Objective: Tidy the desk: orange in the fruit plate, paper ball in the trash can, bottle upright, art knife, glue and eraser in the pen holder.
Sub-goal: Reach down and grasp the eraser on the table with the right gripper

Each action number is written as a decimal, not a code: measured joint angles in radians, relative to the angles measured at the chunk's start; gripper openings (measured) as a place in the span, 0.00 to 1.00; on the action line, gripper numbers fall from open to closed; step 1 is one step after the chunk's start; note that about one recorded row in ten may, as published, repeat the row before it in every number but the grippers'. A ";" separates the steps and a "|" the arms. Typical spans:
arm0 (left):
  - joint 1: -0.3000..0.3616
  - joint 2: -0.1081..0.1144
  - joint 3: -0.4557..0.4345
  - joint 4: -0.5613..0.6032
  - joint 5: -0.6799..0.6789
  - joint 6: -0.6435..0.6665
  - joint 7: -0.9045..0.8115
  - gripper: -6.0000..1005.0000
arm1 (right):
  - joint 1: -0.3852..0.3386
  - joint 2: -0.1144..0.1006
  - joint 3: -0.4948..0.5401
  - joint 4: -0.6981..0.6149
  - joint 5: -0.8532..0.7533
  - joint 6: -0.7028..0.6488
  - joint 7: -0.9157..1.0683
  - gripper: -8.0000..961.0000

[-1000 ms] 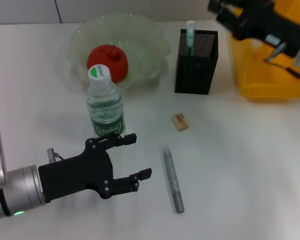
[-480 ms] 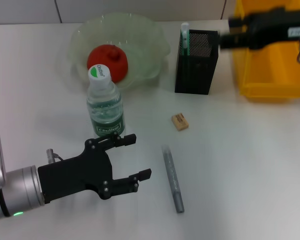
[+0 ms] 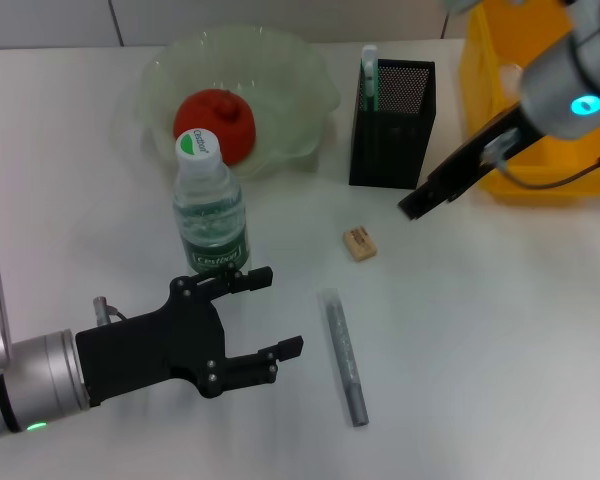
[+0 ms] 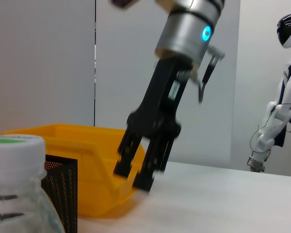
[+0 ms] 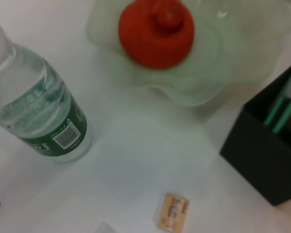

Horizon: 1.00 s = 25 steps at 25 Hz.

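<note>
Seen from the head: left gripper [image 3: 265, 315] idle, jaws open, below upright bottle [image 3: 211, 215], eraser [image 3: 360, 243] right of bottle; from left wrist: right gripper [image 4: 136, 172] beside the yellow bin, jaws parted, empty; from right wrist: eraser [image 5: 172, 211] below bottle.

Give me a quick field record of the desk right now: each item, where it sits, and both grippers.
orange: in the fruit plate
bottle: upright, in front of plate
eraser: on desk, in front of pen holder
art knife: lying flat on desk
glue: standing in pen holder
left gripper: open, low, near bottle base
right gripper: beside the yellow bin, above desk right of eraser
</note>
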 joint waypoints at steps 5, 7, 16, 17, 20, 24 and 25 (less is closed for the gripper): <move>0.000 0.000 0.000 0.000 0.000 0.000 0.000 0.80 | 0.063 0.004 -0.089 0.199 0.006 0.144 0.049 0.77; 0.000 0.000 0.000 0.000 0.000 0.000 0.000 0.80 | 0.072 0.004 -0.092 0.228 0.016 0.166 0.055 0.76; -0.001 0.000 0.000 -0.001 0.000 -0.001 0.001 0.80 | 0.128 0.005 -0.130 0.423 0.101 0.306 0.069 0.75; -0.001 0.000 0.000 -0.001 0.000 -0.001 0.001 0.80 | 0.131 0.005 -0.144 0.438 0.110 0.323 0.069 0.75; -0.001 0.000 0.000 -0.001 0.000 -0.001 0.001 0.80 | 0.136 0.006 -0.164 0.467 0.125 0.356 0.069 0.74; -0.002 0.000 0.000 -0.001 0.000 -0.001 0.004 0.80 | 0.142 0.007 -0.196 0.499 0.160 0.398 0.069 0.73; -0.002 0.000 0.000 -0.001 0.000 -0.001 0.004 0.80 | 0.143 0.007 -0.199 0.503 0.162 0.404 0.069 0.73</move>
